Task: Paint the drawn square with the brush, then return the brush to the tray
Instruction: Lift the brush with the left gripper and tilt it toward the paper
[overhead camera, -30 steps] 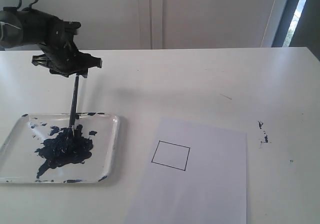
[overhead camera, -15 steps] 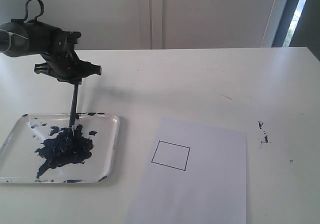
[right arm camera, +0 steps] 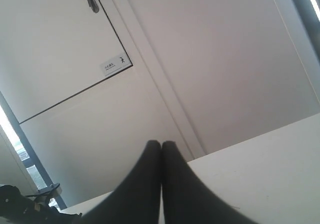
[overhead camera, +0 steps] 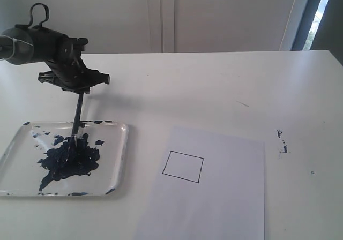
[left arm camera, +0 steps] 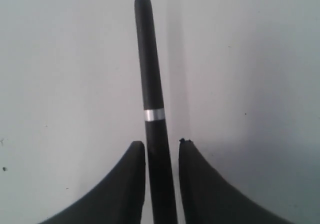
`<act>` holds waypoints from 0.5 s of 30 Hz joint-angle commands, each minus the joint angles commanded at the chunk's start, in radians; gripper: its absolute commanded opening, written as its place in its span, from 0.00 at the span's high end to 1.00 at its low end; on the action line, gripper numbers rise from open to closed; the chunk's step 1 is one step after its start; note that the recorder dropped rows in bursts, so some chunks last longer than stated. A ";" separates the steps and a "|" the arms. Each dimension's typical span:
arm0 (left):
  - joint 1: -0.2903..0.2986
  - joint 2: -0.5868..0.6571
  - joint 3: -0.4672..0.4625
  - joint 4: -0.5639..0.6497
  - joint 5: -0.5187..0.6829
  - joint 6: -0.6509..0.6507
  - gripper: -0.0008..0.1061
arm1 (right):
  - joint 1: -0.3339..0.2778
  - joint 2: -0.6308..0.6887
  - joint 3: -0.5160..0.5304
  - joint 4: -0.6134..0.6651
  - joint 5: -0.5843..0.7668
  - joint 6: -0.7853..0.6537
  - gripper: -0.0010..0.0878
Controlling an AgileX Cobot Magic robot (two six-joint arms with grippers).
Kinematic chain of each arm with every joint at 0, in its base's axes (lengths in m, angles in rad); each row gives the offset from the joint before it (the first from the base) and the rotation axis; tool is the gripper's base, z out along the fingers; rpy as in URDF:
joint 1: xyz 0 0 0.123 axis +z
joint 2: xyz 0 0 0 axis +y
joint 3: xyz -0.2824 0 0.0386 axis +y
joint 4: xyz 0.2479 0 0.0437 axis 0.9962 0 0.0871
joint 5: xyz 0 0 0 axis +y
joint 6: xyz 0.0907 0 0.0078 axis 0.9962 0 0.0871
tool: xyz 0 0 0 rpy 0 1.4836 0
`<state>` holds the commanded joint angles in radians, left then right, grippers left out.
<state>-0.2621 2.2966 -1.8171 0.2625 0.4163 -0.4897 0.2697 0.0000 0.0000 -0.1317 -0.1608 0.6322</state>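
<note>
Left gripper (overhead camera: 77, 84) sits at the upper left of the exterior frame, over the far side of the tray (overhead camera: 122, 143). Its two dark fingers (left arm camera: 131, 184) pinch the brush (overhead camera: 77, 114) by the black handle, one on each side. In the wrist view the handle runs on past the fingertips, with a narrow silver band on it. The brush hangs nearly upright, leaning a little, tip down in the dark blue paint blob (overhead camera: 69, 159) in the middle of the tray. The tray is at lower left on the white table (overhead camera: 225, 79); it is clear plastic with blue splatters along the rim. A white paper sheet (overhead camera: 214, 208) lies at lower centre, just right of the tray. The drawn square (overhead camera: 183, 166) is in the sheet's upper left part, a thin black outline with a white inside, well apart from the brush. A few dark paint specks (overhead camera: 281, 141) mark the table at right. Right gripper (right arm camera: 161, 151): fingers pressed together, nothing between them, with a pale wall behind.
</note>
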 joint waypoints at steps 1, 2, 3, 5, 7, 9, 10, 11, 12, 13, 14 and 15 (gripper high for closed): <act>0.000 0.000 0.000 0.000 0.000 0.012 0.73 | 0.000 0.000 0.000 0.000 0.000 0.000 0.99; -0.002 -0.002 0.000 0.000 0.000 0.030 0.76 | 0.000 0.000 0.000 0.000 0.000 0.000 0.99; -0.002 -0.003 0.000 0.000 0.000 0.052 0.79 | 0.000 0.000 0.000 0.000 0.000 0.000 0.99; -0.002 -0.004 0.000 0.000 0.000 0.068 0.87 | 0.000 0.000 0.000 0.000 0.000 0.000 0.99; -0.004 -0.004 0.000 0.000 0.000 0.070 0.94 | 0.000 0.000 0.000 0.000 0.002 0.000 0.99; -0.008 -0.004 0.000 0.000 -0.002 0.072 0.99 | 0.000 0.000 0.000 0.000 0.002 0.000 0.99; -0.010 -0.006 0.000 0.000 -0.002 0.072 0.99 | 0.000 0.000 0.000 0.000 0.002 0.000 0.99; -0.012 -0.006 0.000 0.000 -0.002 0.072 0.99 | 0.000 0.000 0.000 0.000 0.002 0.000 0.99; -0.017 -0.011 0.000 0.000 -0.002 0.072 0.99 | 0.000 0.000 0.000 0.000 0.002 0.000 0.99; -0.019 -0.016 0.000 0.000 -0.002 0.072 0.99 | 0.000 0.000 0.000 0.000 0.002 0.000 0.99; -0.019 -0.020 -0.004 0.000 -0.002 0.072 0.99 | 0.000 0.000 0.000 0.000 0.002 0.000 0.99; -0.023 -0.023 -0.013 -0.003 0.005 0.072 0.99 | 0.000 0.000 0.000 0.000 0.001 0.000 0.99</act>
<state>-0.2851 2.2737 -1.8299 0.2594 0.4212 -0.4180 0.2697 0.0000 0.0000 -0.1317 -0.1595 0.6322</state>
